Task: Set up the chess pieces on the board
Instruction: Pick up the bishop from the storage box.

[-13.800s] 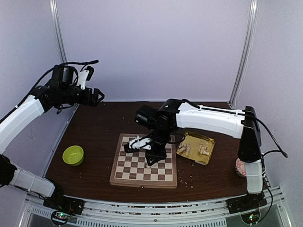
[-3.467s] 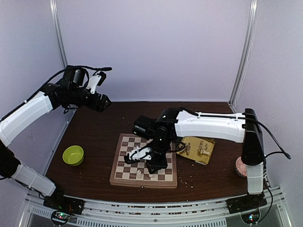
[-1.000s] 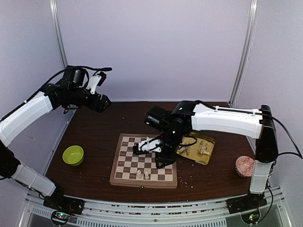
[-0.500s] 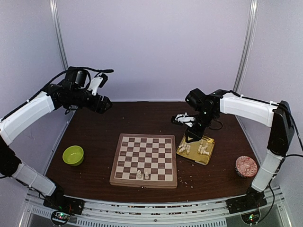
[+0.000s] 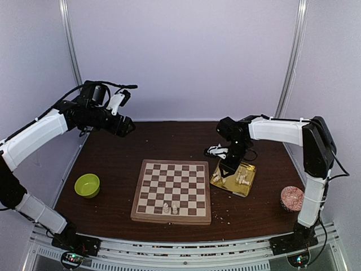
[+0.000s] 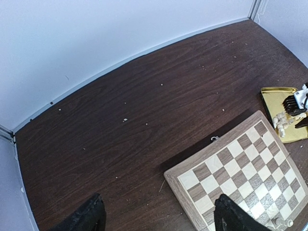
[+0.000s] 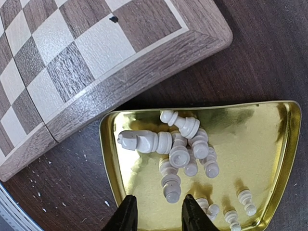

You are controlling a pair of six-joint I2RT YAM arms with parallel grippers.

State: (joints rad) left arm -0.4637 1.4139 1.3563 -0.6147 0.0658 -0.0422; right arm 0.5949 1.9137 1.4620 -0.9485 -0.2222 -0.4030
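The board (image 5: 172, 189) lies mid-table and carries two cream chess pieces (image 5: 170, 209) standing on its near row. The other chess pieces (image 7: 180, 144) lie in a pile in the gold tray (image 7: 245, 139) just right of the board corner (image 7: 72, 62). My right gripper (image 7: 159, 214) is open and empty, low over the tray's left end (image 5: 225, 165). One lying piece (image 7: 171, 185) sits just ahead of its fingertips. My left gripper (image 5: 123, 127) is open and empty, held high over the table's far left. Its view shows the board (image 6: 240, 178) and the tray (image 6: 284, 103).
A green bowl (image 5: 87, 185) sits left of the board. A round pink-patterned lid (image 5: 291, 199) lies at the right near the right arm's base. Crumbs are scattered over the dark wood table (image 6: 144, 106). Grey walls enclose the back and sides.
My right gripper left the board, where two pieces now stand, swung right and came down over the tray's left end. The left arm has barely moved.
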